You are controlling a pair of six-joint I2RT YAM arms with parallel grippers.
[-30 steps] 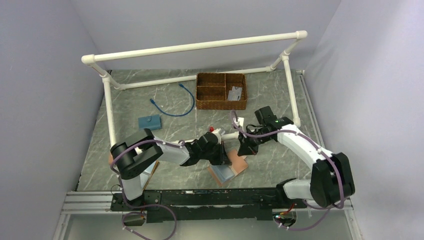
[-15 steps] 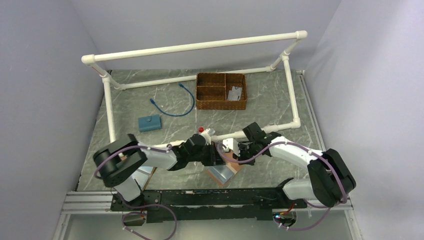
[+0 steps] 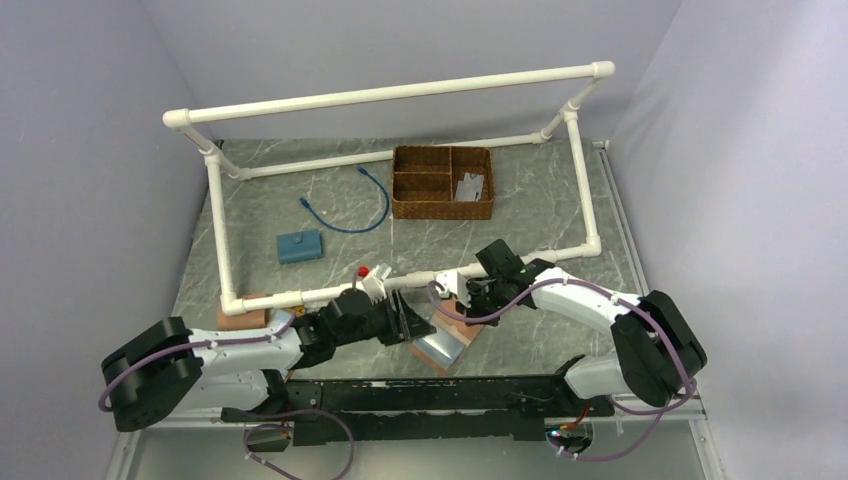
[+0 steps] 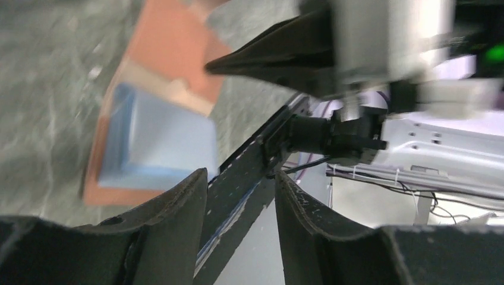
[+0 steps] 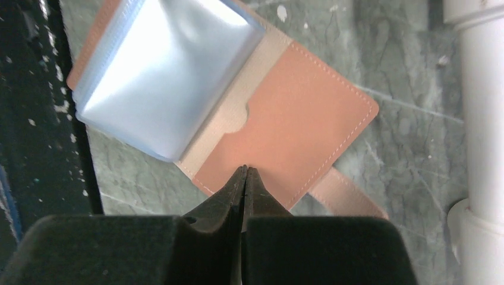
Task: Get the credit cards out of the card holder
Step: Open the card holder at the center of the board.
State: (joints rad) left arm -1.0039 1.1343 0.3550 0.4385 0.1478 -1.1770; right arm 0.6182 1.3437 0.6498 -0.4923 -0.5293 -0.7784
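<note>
The card holder [image 3: 478, 326] lies open on the table near the front rail, reddish-brown leather flap to the right and shiny grey-blue sleeves [image 5: 166, 77] to the left. My right gripper [image 5: 245, 170] is shut, and its tips rest on the leather flap [image 5: 291, 130]. It shows in the top view as the right gripper [image 3: 470, 306]. My left gripper [image 3: 413, 322] is open just left of the holder with nothing between its fingers [image 4: 178, 205]. The holder [image 4: 160, 136] is blurred there. The credit cards are hidden. A pale tan strip [image 5: 220, 122] lines the pocket mouth, and I cannot tell whether it is a card.
A white pipe frame [image 3: 400, 92] spans the table, and its low front pipe [image 5: 475, 89] runs just behind the holder. At the back are a wicker basket [image 3: 425, 205], a blue cable [image 3: 350, 215] and a small blue wallet [image 3: 299, 246]. A black rail [image 3: 400, 395] edges the front.
My left arm has drawn back to the left and its gripper has gone from shut to open. My right gripper, still shut, has moved left and down onto the holder's flap.
</note>
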